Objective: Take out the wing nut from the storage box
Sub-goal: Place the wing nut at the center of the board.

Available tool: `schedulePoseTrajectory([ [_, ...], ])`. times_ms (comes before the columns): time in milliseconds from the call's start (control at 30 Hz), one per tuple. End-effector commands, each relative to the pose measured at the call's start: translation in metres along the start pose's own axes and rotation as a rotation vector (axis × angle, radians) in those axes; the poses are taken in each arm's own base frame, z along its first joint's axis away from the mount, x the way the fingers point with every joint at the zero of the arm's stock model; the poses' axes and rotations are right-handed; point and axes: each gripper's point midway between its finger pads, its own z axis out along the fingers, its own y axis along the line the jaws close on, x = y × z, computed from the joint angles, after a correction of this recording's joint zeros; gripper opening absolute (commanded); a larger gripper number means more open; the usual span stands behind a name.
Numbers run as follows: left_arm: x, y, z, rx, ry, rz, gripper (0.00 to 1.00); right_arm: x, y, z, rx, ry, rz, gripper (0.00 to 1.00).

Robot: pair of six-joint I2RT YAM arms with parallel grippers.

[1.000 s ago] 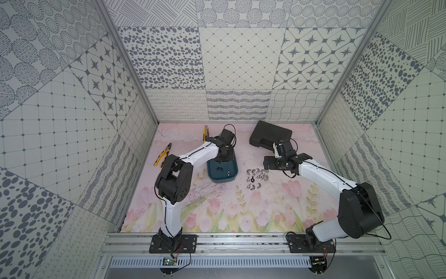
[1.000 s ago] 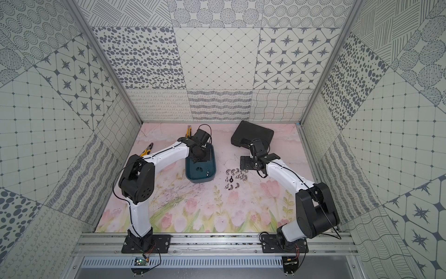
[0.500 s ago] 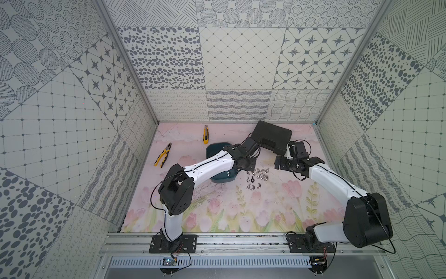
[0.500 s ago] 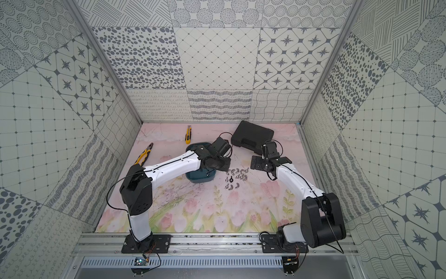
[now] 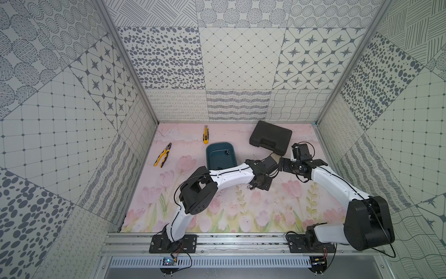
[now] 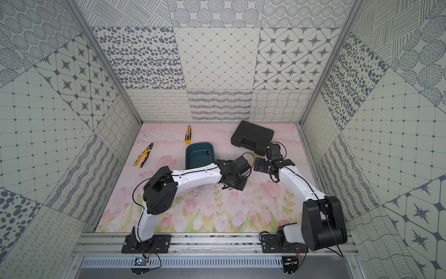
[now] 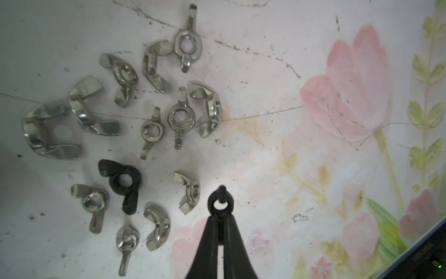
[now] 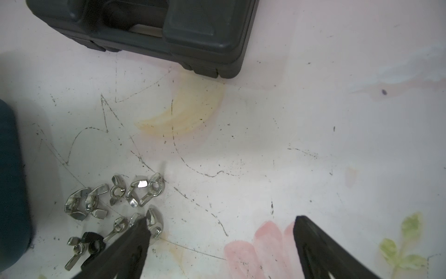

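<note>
My left pincer [image 7: 220, 215] is clamped shut on a small black wing nut [image 7: 219, 202]. I hold it outside the dark teal shallow plastic storage box [image 5: 218, 158], over the flower-printed worktop [image 7: 277, 174] to the box's right and a little nearer. The nut's long axis runs in line with my fingers: one wing is pinched between them, the other points straight out past the tips, and the round bore faces the wrist camera. Just beside it on the worktop lies a loose cluster of silver wing nuts [image 7: 178, 116], with a second black nut [image 7: 124, 186] among them. In both top views the box's long axis runs near to far. My right pincer [image 8: 220, 222] stands wide apart above the worktop, near the black hard-shell case [image 8: 149, 31] at far right.
</note>
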Motion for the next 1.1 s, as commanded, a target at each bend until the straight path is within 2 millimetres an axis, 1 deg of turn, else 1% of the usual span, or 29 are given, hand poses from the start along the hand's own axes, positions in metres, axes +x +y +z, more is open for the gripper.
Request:
schedulePoseTrajectory([
  [0, 0.007, -0.01, 0.013, 0.045, 0.028, -0.056, 0.01, -0.004, -0.003, -0.003, 0.001, -0.025, 0.014, 0.97],
  [133, 0.012, -0.004, 0.022, 0.018, 0.036, -0.076, 0.02, -0.004, -0.004, -0.004, 0.0, -0.027, 0.013, 0.97],
  [333, 0.01, 0.009, 0.027, -0.038, 0.018, -0.101, 0.04, -0.003, -0.005, -0.005, -0.003, -0.027, 0.011, 0.97],
  [400, 0.011, 0.012, 0.029, -0.051, 0.026, -0.109, 0.08, -0.004, -0.003, -0.006, -0.01, -0.029, 0.011, 0.97],
  [500, 0.013, 0.014, 0.029, -0.056, 0.028, -0.114, 0.21, -0.002, -0.003, -0.007, -0.014, -0.031, 0.012, 0.97],
  [600, 0.012, 0.011, 0.026, -0.037, 0.017, -0.115, 0.26, 0.001, -0.003, -0.008, -0.022, -0.027, 0.011, 0.97],
  [667, 0.007, 0.007, 0.019, -0.011, -0.003, -0.117, 0.27, 0.002, -0.003, -0.007, -0.024, -0.023, 0.011, 0.97],
  [733, 0.001, 0.002, 0.006, 0.015, -0.032, -0.117, 0.27, 0.003, -0.003, -0.006, -0.024, -0.019, 0.009, 0.97],
  [867, -0.017, 0.0, -0.027, 0.043, -0.103, -0.116, 0.28, 0.002, -0.001, -0.006, -0.03, -0.017, 0.002, 0.97],
  [967, -0.033, 0.016, -0.049, 0.043, -0.152, -0.15, 0.28, 0.002, 0.002, -0.006, -0.04, -0.014, -0.001, 0.97],
  [1067, -0.05, 0.052, -0.065, 0.011, -0.197, -0.221, 0.28, 0.002, 0.007, -0.004, -0.043, -0.009, -0.014, 0.97],
])
